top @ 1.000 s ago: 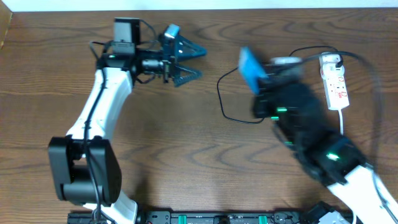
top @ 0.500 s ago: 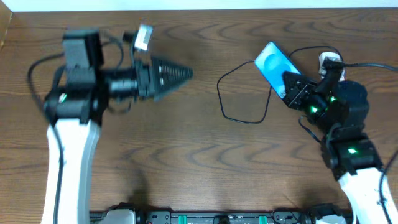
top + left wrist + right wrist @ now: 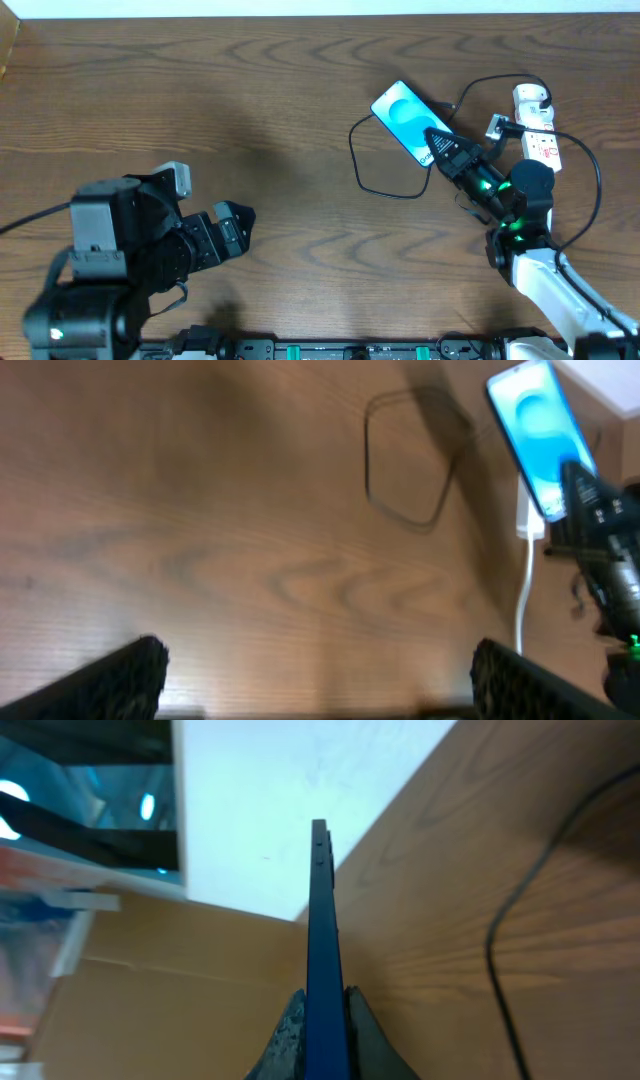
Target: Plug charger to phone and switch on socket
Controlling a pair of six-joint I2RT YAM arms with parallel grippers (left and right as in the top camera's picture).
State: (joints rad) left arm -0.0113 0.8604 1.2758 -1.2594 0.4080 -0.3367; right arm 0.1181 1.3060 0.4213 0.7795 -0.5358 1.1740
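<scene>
Your left gripper [image 3: 243, 230] hangs over the near-left corner of the desk [image 3: 300, 70]. Its jaws are spread wide with nothing between them, and it is well apart from everything the task needs.

Moving right, the charger [image 3: 362, 185] lies as a loose black loop on the desk, just beside the phone on its near-left side. Its connector tip ends just beyond the phone's far-right side.

Next is the phone [image 3: 402, 115], screen lit and facing up. Its long axis runs diagonally from far-left to near-right.

Its near-right end is pinched in the right gripper [image 3: 437, 142], clamped across screen and back.

Beyond that, the socket [image 3: 540, 140] lies near the right edge.

The cable therefore sits left of the busy hand. Your free left arm is farther off, but it looks like the one to fetch it.
</scene>
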